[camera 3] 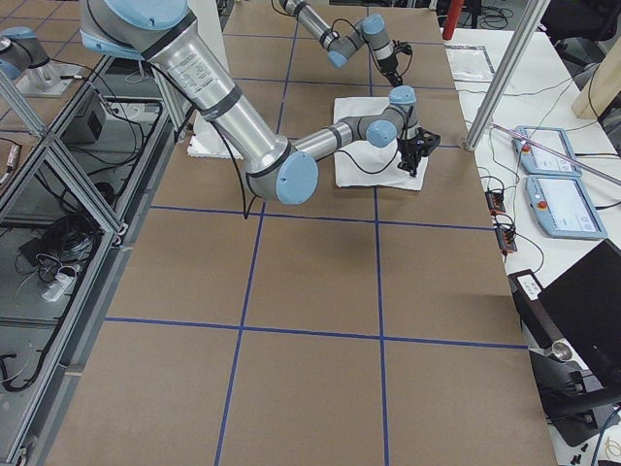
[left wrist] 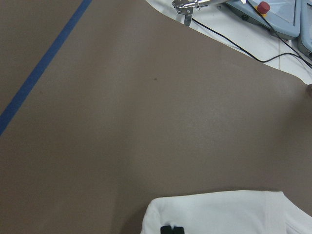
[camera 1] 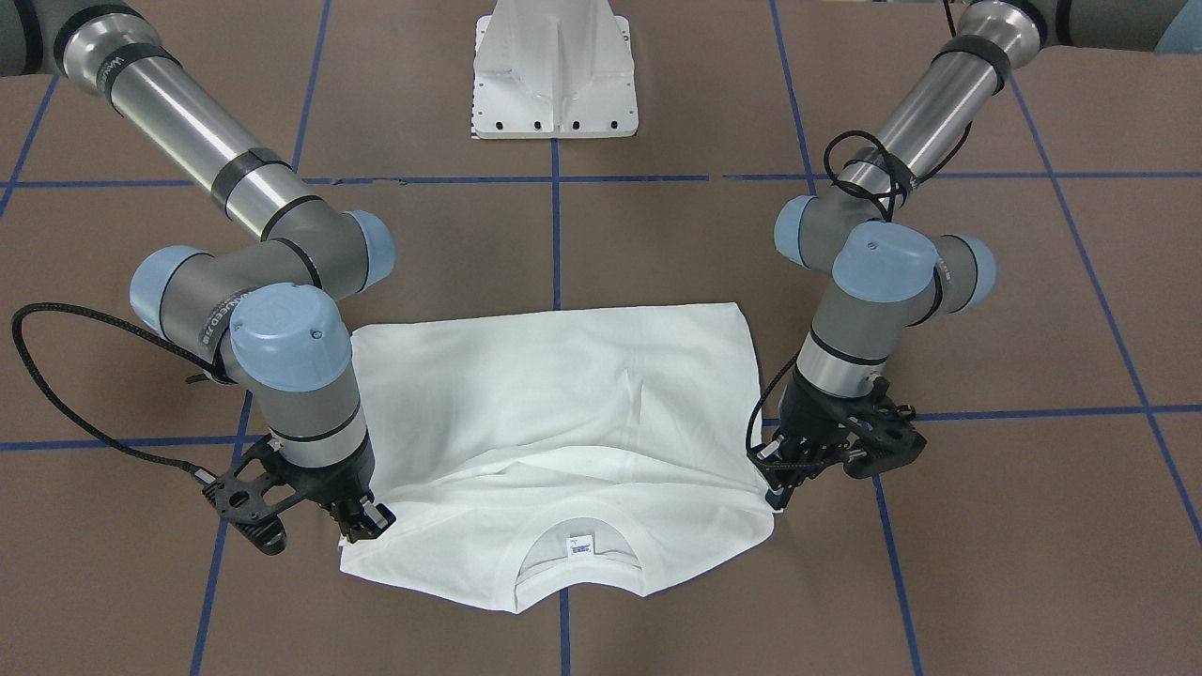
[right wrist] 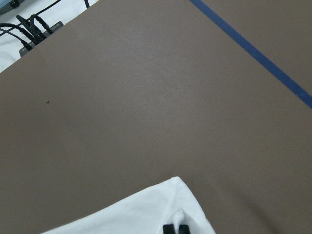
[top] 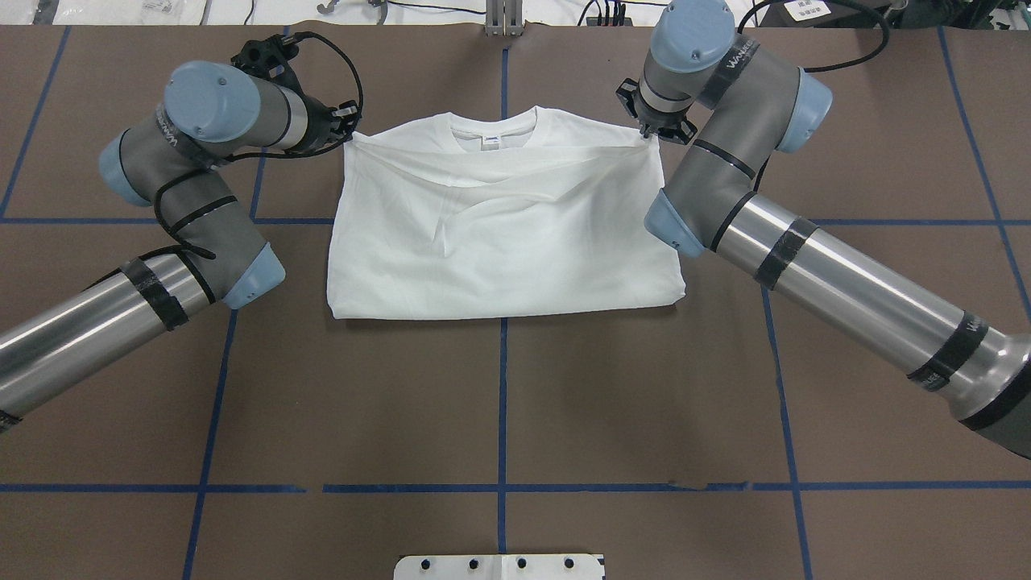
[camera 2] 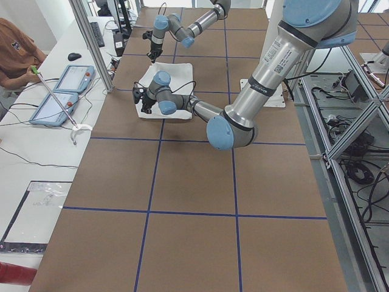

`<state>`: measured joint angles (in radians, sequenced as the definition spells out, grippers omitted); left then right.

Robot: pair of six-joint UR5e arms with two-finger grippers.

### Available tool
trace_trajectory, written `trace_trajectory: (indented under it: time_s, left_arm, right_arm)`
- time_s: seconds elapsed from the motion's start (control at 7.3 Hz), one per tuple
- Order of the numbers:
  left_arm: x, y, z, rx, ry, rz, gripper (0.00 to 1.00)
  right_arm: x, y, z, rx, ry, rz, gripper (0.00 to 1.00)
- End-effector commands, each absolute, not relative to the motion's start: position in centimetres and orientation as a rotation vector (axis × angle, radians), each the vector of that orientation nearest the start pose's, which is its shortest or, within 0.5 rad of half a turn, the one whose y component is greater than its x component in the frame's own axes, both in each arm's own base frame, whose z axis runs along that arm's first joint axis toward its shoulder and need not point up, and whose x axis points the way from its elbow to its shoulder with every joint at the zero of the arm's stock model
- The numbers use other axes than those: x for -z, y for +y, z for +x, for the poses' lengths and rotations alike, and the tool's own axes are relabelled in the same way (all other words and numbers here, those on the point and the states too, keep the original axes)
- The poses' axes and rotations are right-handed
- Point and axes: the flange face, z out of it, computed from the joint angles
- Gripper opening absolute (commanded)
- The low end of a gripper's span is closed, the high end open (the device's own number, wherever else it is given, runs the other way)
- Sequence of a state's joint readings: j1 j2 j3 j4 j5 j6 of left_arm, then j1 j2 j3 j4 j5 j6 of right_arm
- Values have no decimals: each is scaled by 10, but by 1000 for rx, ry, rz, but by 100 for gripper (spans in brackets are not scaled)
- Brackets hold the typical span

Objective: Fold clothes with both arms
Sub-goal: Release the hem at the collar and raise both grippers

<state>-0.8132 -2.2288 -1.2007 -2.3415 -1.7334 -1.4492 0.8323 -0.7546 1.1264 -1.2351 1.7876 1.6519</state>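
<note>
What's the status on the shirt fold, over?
Left gripper and right gripper shut on the shirt, at the folded-over edge's corners by the shoulders. Shirt doubled over, collar showing. White base sits well apart from it.

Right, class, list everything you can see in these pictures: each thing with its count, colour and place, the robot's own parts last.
T-shirt: one, white, folded on the table's middle, collar away from the robot.
Neck label: one, white, inside the collar.
Table: one, brown with blue grid lines, under everything.
Pedestal base: one, white, at the robot's edge of the table.
Control pads: two, light blue, on the white side bench.
Person: one, orange top, at that bench.
Arms: two, silver-grey with light-blue joints, left arm and right arm flanking the shirt.
Left gripper: one, black, pinching the shirt's corner.
Right gripper: one, black, pinching the opposite corner.
</note>
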Motion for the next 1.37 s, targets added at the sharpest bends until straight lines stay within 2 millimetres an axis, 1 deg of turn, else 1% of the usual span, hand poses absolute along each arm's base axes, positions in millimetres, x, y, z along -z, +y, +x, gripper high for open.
trace_trajectory:
  time_s: [0.0,0.14,0.27,0.41,0.55,0.68,0.82,0.96,1.23]
  left_arm:
    - [-355,-643,441,544,1014,348,7]
    - [-358,-647,437,528,1000,362,42]
    - [-360,-656,423,519,988,383,45]
    - [-363,-661,415,526,982,388,47]
    - [-366,-660,414,523,979,387,47]
    - [-369,-660,413,525,977,384,47]
    - [-368,-660,413,522,982,382,47]
    - [-367,-657,414,504,1001,366,48]
    - [-370,-655,413,502,1002,361,49]
  right_arm:
    - [-320,-679,-466,-800,-749,65,10]
    - [-320,-679,-466,-796,-750,67,90]
    - [-316,-685,-457,-807,-762,73,100]
    - [-315,-690,-444,-817,-772,74,100]
    - [-311,-689,-442,-819,-785,80,100]
    - [-320,-677,-433,-816,-796,81,100]
    - [-323,-652,-418,-814,-831,88,100]
    - [-333,-594,-427,-838,-871,41,100]
    - [-333,-517,-428,-928,-933,-58,100]
